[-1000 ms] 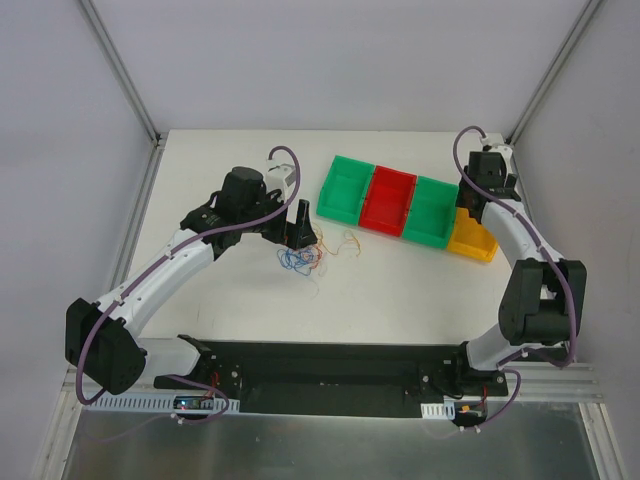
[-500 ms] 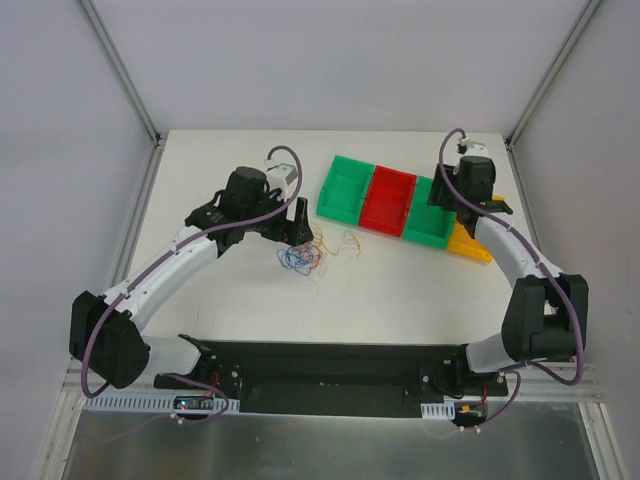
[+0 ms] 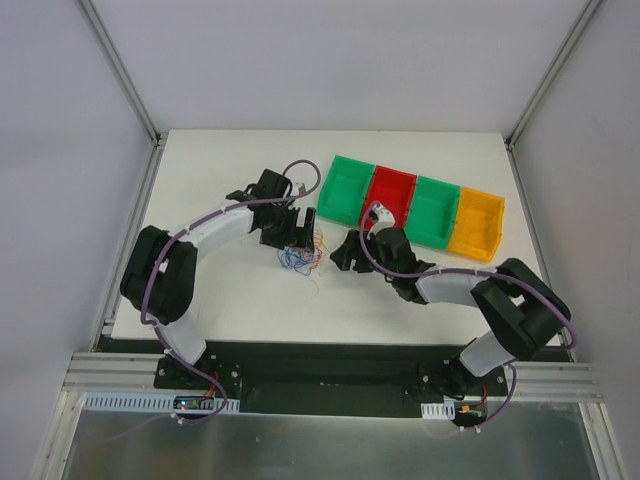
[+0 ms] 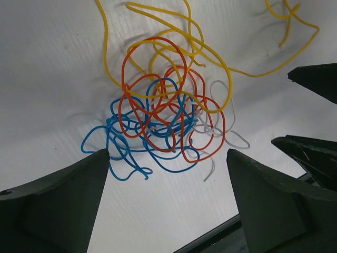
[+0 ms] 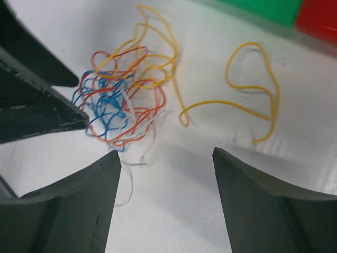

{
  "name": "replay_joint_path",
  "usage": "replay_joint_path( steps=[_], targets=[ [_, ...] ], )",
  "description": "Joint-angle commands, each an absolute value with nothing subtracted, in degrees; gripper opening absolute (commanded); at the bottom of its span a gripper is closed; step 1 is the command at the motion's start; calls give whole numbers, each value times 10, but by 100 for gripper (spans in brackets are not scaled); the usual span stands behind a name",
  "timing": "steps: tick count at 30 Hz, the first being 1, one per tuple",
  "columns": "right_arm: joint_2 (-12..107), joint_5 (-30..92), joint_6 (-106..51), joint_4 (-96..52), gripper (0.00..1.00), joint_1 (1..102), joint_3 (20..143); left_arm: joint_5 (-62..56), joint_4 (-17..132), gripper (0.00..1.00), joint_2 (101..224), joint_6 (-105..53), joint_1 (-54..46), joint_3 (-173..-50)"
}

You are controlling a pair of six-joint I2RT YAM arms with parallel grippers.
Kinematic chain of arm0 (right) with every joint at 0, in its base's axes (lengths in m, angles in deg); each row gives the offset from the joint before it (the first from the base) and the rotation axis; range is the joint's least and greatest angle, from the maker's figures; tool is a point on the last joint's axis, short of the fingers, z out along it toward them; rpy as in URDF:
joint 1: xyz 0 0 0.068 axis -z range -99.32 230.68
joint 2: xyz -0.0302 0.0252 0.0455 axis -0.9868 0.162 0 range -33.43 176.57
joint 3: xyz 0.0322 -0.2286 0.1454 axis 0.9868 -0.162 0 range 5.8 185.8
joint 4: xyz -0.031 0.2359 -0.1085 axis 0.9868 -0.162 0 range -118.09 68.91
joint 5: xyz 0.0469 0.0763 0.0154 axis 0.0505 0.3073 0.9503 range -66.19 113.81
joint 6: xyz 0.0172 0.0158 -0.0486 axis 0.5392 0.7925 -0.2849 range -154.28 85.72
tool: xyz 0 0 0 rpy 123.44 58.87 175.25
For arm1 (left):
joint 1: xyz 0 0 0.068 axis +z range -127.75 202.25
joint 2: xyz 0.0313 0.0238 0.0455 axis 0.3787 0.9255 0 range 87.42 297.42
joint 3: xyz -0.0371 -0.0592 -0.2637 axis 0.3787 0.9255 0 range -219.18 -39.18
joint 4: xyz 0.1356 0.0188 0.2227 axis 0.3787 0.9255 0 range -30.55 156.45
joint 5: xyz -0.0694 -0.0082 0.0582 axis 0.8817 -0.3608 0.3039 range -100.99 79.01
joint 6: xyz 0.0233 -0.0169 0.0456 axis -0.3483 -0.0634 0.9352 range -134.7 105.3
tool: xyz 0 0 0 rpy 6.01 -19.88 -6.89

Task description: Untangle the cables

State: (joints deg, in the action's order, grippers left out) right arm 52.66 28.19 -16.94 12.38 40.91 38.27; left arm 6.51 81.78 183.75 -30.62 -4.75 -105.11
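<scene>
Left gripper spread wide, released, over the knotted cables on the bench — right gripper likewise released, empty, just beside.

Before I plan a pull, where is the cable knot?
Top view: the cable knot lies left of centre on the table, by the left claw, right claw at its right.

Open table nearside of cables; bins block beyond.
</scene>
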Motion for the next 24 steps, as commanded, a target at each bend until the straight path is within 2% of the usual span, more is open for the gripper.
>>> replay_joint_path(
  steps=[1, 6, 10, 12, 13, 16, 17, 20, 24],
  targets=[
    [577, 199, -73, 235, 74, 415, 391, 39, 833, 90, 1872, -303, -47, -1092],
    [647, 230, -61, 229, 75, 417, 441, 9, 843, 73, 1898, -301, -47, -1102],
    [670, 209, -55, 227, 65, 416, 461, 2, 848, 61, 1901, -303, -47, -1103],
    [670, 194, -65, 214, 54, 416, 467, 0, 850, 53, 1901, -303, -47, -1101],
    [672, 190, -69, 208, 44, 416, 471, -1, 850, 49, 1900, -303, -47, -1100],
    [672, 193, -91, 192, 6, 416, 485, -1, 855, 41, 1899, -303, -47, -1101],
    [663, 189, -104, 173, 1, 411, 489, -4, 857, 38, 1897, -302, -47, -1104],
    [593, 129, -147, 146, 1, 392, 465, -22, 868, 23, 1888, -299, -47, -1105],
    [432, 48, -175, 75, 1, 386, 422, -52, 878, 18, 1867, -297, -47, -1098]
  ],
)
